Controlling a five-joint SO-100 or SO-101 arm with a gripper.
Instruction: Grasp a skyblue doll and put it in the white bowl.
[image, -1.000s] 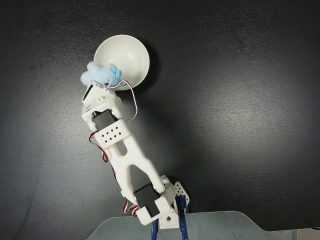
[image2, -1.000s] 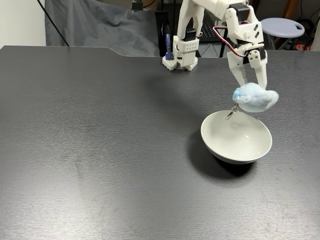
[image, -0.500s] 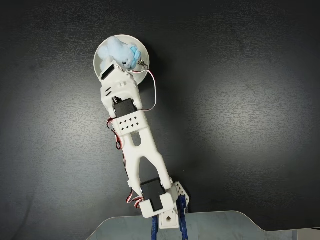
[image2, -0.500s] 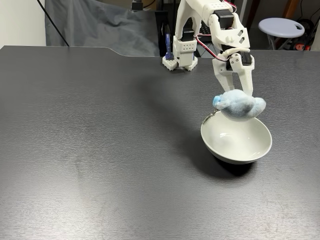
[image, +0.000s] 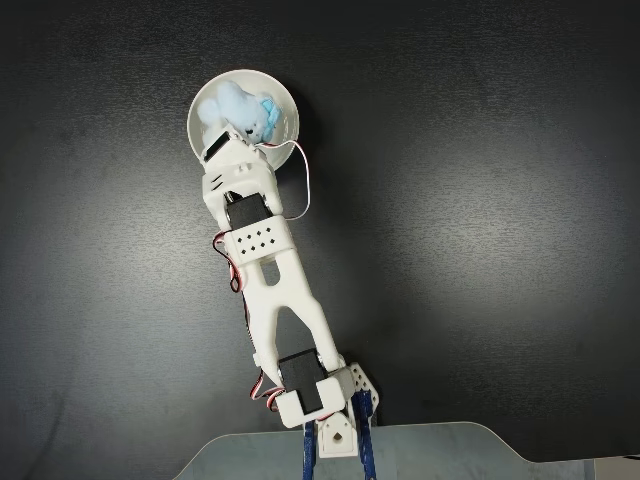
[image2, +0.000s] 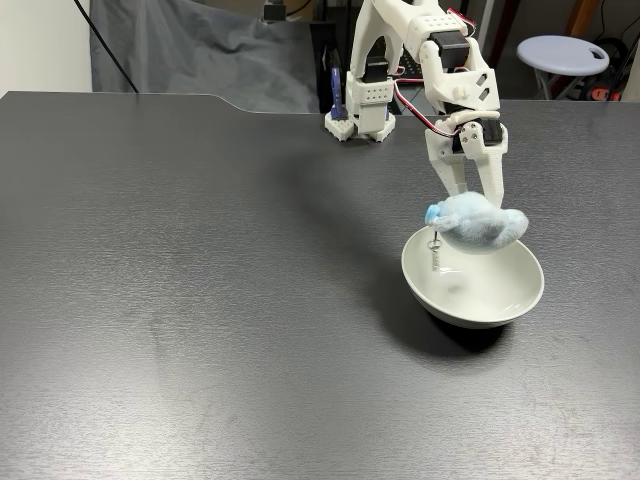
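Gripper (image2: 473, 205) hangs over the white bowl (image2: 505, 306), jaws clenched on the skyblue doll (image2: 478, 223), fingers pointing down. Doll sits just above the bowl's far half, w/ its metal clasp (image2: 435, 256) dangling inside the rim. In the top-down fixed view, doll (image: 234, 110) overlaps bowl (image: 285, 110) interior. Dark table (image2: 200, 300) beneath.

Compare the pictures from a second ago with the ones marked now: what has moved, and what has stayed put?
The claw, shut on the skyblue doll, swung from beside the white bowl's rim to above its middle. In the side fixed view the doll moved left and slightly lower; its keychain clasp now dangles inside the bowl. The doll has not been let go. The bowl and the arm's base stayed where they were on the dark table.
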